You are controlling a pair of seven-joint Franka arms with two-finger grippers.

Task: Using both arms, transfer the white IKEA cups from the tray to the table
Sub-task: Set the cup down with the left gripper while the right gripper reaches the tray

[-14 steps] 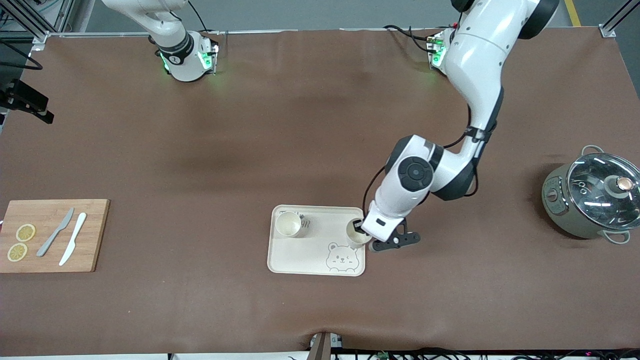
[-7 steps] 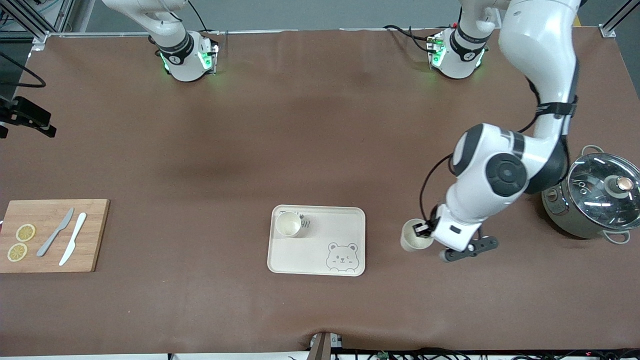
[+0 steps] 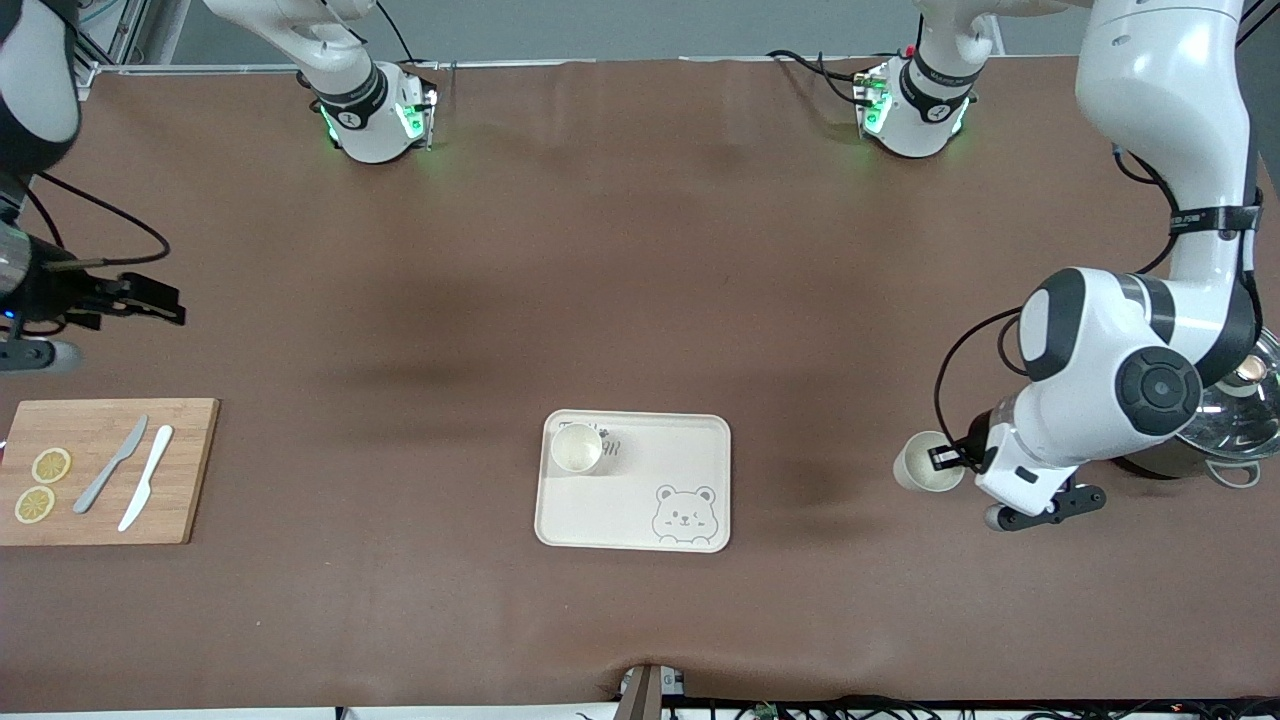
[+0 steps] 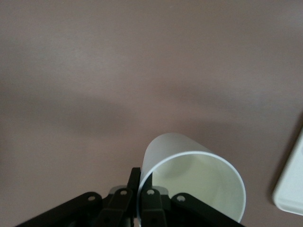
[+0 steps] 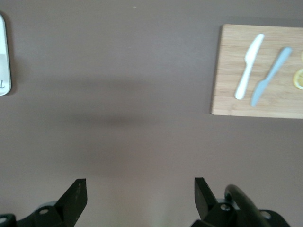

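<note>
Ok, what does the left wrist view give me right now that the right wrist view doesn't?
Only the left wrist view shows the held white cup, gripped at its rim by the left gripper over bare table. Only the right wrist view shows the right gripper, jaws open and empty, plus the cutting board with a white knife, a grey knife and a lemon slice. Both catch the brown table and an edge of the tray.

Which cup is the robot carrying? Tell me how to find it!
Start at the big metal pot at the left arm's end of the table. Beside it hangs the left claw, pinching the rim of a small plain white cup above the bare brown table. The other white cup looks the same but stands on the bear tray, with no claw near it.
</note>
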